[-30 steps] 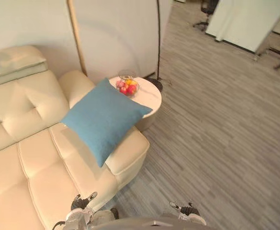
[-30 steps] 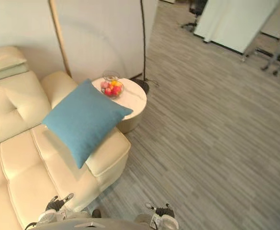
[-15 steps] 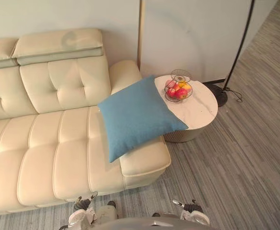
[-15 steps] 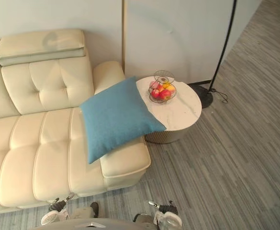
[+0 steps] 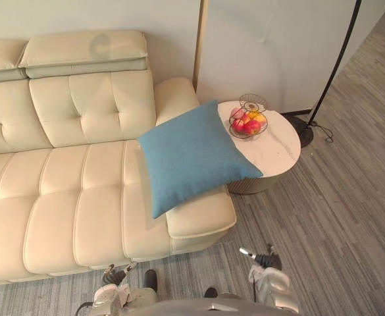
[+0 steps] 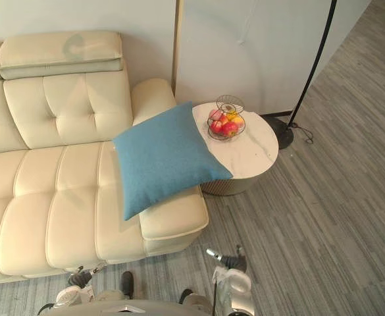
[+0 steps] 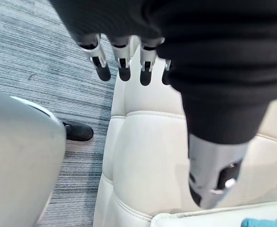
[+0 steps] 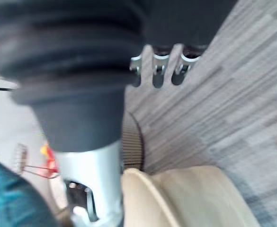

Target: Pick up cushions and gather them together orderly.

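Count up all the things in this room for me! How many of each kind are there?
Blue cushion: 1
Cream sofa: 1
Round white table: 1
Wire fruit basket: 1
Floor lamp: 1
Total: 5 things

Light: soft, even and bright, falling from overhead.

Cream tufted leather sofa (image 5: 67,197): broad pale sheen on the seat pads and armrest, with a small dark curled shadow on the headrest.

Blue square fabric cushion (image 5: 195,155): matte, with a soft-edged shadow thrown on the seat along its lower left edge.

Round white marble-look worktop (image 5: 278,148): brightest surface.

Wire fruit basket (image 5: 248,122): faint shadow beneath.

Grey striped carpet floor (image 5: 337,217): dull and evenly lit.

Pale wall (image 5: 271,46): a faint curved shadow line.
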`<state>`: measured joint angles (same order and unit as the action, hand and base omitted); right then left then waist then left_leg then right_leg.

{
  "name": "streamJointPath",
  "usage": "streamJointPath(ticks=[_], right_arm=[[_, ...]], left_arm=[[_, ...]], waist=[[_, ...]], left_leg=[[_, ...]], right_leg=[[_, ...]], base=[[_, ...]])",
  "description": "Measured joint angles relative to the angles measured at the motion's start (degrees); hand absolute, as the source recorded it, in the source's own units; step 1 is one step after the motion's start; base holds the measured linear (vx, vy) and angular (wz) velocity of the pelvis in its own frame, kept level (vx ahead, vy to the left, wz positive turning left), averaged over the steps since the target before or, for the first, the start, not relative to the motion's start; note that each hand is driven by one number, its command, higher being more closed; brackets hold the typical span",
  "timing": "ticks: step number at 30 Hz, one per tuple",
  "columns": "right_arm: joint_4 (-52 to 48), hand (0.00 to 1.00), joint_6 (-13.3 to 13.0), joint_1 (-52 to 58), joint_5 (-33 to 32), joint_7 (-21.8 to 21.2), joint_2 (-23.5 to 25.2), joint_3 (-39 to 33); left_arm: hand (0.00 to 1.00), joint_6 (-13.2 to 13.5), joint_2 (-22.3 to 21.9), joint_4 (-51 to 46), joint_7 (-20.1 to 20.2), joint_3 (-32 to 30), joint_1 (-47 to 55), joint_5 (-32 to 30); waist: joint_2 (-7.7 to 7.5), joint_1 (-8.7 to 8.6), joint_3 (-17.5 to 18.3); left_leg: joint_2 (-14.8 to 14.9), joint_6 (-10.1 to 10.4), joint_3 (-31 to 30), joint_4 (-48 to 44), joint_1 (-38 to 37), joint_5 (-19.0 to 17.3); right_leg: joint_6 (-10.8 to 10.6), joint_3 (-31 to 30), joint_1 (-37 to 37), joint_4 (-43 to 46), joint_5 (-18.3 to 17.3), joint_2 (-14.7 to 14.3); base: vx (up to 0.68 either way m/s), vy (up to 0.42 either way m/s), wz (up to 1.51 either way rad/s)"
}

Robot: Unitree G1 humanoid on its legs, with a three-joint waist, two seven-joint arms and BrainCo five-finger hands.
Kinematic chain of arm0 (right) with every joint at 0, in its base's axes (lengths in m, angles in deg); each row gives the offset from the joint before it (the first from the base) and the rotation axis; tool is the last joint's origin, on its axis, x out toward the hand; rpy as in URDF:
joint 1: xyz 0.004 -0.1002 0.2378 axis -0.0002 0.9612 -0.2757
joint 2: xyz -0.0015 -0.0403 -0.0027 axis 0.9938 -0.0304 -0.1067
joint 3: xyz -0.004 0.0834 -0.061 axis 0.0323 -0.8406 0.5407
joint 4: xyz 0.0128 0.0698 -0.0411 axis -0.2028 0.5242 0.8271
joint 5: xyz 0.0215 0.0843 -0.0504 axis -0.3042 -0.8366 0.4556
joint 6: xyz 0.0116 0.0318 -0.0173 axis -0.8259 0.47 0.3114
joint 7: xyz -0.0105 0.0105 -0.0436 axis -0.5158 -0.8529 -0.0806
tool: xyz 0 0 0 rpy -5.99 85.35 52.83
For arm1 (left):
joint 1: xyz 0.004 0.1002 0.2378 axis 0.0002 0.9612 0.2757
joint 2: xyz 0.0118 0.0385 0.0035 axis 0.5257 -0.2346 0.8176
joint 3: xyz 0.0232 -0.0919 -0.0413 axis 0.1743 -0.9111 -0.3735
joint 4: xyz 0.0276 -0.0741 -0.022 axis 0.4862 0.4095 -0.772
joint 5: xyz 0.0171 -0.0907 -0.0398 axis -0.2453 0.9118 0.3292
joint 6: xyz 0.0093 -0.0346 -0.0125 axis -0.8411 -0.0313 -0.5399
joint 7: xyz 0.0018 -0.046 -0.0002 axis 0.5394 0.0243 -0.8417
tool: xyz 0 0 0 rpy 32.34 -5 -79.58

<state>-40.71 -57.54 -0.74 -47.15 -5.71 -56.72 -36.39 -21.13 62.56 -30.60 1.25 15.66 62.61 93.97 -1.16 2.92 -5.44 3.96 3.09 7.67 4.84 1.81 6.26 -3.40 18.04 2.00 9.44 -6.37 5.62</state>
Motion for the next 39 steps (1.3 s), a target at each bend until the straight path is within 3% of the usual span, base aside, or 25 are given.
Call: streamJointPath(ticks=[7,12,15,22,31,37,39], right_arm=[[-12.9,0.0,-0.1,-1.2,6.5,2.3,-5.9,-2.4],[-15.2,0.0,0.0,-4.8,6.5,3.1,-8.5,-4.1],[-17.8,0.0,0.0,-8.4,6.5,4.4,-10.4,-4.1],[-19.2,0.0,-0.6,-23.7,5.2,4.7,-18.2,3.3],[-4.6,0.0,0.3,-48.2,2.8,4.8,-23.8,12.3],[4.0,0.0,1.4,-60.9,-0.8,4.9,-26.5,18.6],[7.5,0.0,1.9,-65.3,-1.5,4.6,-26.6,21.1]], left_arm=[[0.0,0.4,1.2,-6.1,0.0,6.4,1.6,0.2],[0.0,0.9,3.5,-10.7,-0.2,8.0,0.4,1.4],[0.0,1.4,4.7,-13.8,-0.8,8.6,-2.1,2.8],[0.0,2.3,5.7,-19.4,-2.7,12.4,-13.4,5.9],[0.0,3.5,10.9,-18.1,-6.2,16.1,-32.5,9.8],[0.0,3.5,11.9,-12.4,-6.3,18.4,-41.5,12.1],[0.0,3.5,11.9,-10.4,-6.3,19.5,-45.4,13.1]], waist=[[1.04,-0.71,0.8],[0.68,-1.23,1.0],[0.62,-1.24,0.9],[-0.02,-1.41,-1.3],[-0.01,-1.2,-7.8],[0.04,-1.2,-10.9],[0.07,-1.06,-13.5]], left_leg=[[-0.2,-0.1,0.0,0.0,2.7,-0.5],[-0.7,0.2,-0.1,0.0,4.5,-0.1],[-0.6,-0.9,-0.4,-0.4,6.9,1.2],[-0.3,-1.1,-0.6,-0.4,12.0,2.6],[0.6,-1.4,-1.2,-0.3,18.6,5.8],[1.1,-1.5,-1.7,-0.3,21.4,7.4],[1.3,-1.5,-1.9,-0.3,21.9,8.1]], right_leg=[[0.0,-5.5,2.0,-2.3,0.2,-1.7],[-0.2,-7.0,4.0,-2.7,2.3,-1.8],[0.2,-7.1,6.2,-2.6,3.4,-2.0],[1.0,-7.2,11.3,-2.7,4.4,-2.8],[2.1,-7.4,17.9,-2.7,7.7,-3.9],[2.3,-7.4,20.7,-2.8,9.5,-4.1],[2.3,-7.4,21.1,-2.8,10.1,-4.2]], base=[[-0.05,0.034,0.01],[0.06,0.017,-0.03],[0.1,-0.015,-0.02],[0.02,-0.01,-0.02],[-0.09,-0.003,-0.03],[-0.1,0.0,-0.02],[-0.1,-0.009,-0.01]])
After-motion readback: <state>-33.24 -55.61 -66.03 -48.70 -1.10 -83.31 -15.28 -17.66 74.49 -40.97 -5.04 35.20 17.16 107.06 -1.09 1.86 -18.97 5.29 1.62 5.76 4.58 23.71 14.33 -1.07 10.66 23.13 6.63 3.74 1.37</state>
